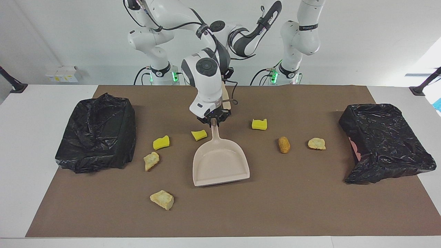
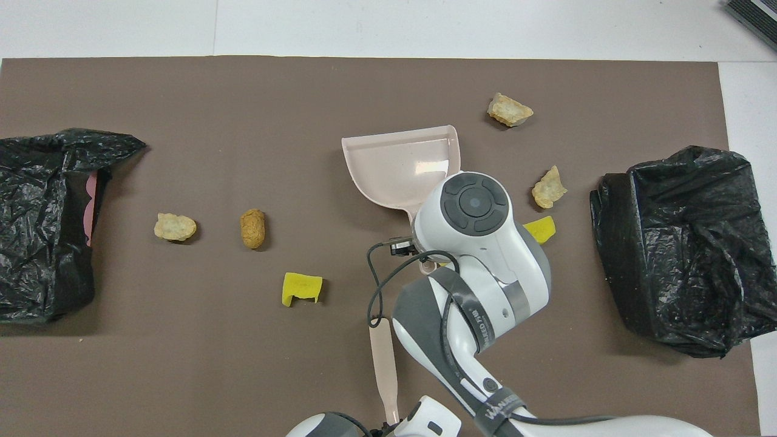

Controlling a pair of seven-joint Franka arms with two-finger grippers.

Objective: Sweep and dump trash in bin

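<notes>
My right gripper [image 1: 213, 120] is shut on the handle of the beige dustpan [image 1: 220, 162], whose mouth faces away from the robots. In the overhead view the right wrist hides that grip. My left gripper [image 2: 388, 428] is shut on the beige brush [image 2: 383, 358], most of which is hidden by the right arm in the facing view. Trash lies loose on the brown mat. Yellow sponge pieces [image 1: 161, 142] [image 1: 199, 134] [image 1: 259, 124] sit nearer the robots. There are also beige chunks [image 1: 151, 160] [image 1: 162, 199] [image 1: 316, 143] and a brown lump [image 1: 284, 144].
One bin lined with a black bag [image 1: 98, 132] stands at the right arm's end of the mat, and another [image 1: 384, 141] at the left arm's end. The brown mat [image 1: 275, 206] covers most of the white table.
</notes>
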